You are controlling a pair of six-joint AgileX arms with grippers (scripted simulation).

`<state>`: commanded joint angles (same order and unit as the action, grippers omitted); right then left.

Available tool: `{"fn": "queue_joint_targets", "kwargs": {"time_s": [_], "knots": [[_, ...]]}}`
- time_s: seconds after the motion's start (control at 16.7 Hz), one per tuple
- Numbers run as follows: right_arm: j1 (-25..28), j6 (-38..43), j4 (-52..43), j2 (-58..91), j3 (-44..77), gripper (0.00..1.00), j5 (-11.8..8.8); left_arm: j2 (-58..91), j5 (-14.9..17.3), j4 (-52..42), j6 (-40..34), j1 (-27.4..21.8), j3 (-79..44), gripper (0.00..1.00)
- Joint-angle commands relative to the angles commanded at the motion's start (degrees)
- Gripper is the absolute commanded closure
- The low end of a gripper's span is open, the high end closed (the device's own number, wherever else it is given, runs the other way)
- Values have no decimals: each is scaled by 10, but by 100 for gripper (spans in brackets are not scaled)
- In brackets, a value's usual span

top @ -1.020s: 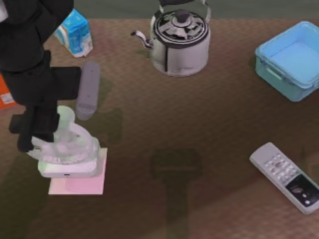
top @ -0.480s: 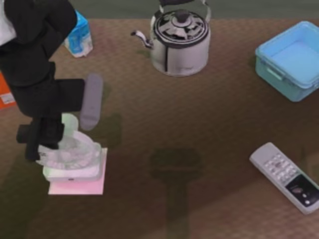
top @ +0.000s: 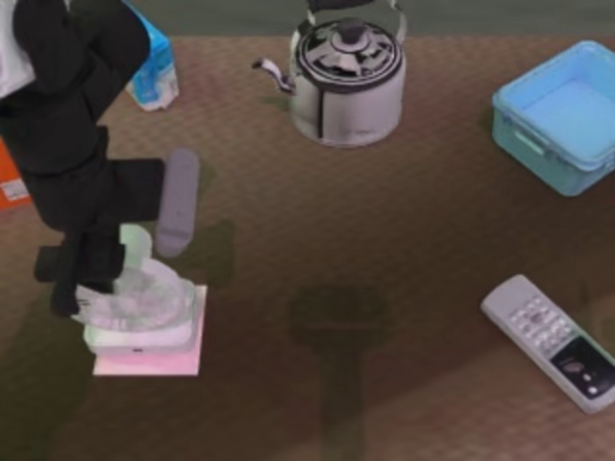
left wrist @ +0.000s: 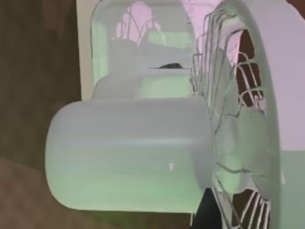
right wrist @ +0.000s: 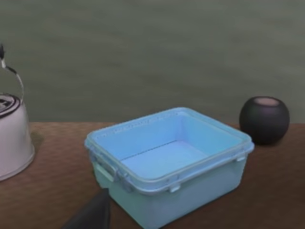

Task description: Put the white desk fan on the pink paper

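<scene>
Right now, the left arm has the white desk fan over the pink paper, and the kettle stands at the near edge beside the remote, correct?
Not quite: the top view shows the kettle at the far edge, away from the remote. The white desk fan is over the pink paper, at the left gripper.

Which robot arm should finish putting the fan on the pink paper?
Probably the left. Its gripper is right at the white desk fan, which stands over the pink paper at the table's left. The right arm isn't in the top view; its camera faces the blue tub on the other side.
</scene>
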<state>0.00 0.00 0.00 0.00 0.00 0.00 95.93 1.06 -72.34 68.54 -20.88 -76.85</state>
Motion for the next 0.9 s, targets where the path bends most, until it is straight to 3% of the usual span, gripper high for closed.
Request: {"fn": "queue_joint_targets", "kwargs": {"time_s": [0.6,0.9], "knots": [[0,0,0,0,0,0,0,0,0,0,0,0,0,2],[0,0,0,0,0,0,0,0,0,0,0,0,0,0]]}}
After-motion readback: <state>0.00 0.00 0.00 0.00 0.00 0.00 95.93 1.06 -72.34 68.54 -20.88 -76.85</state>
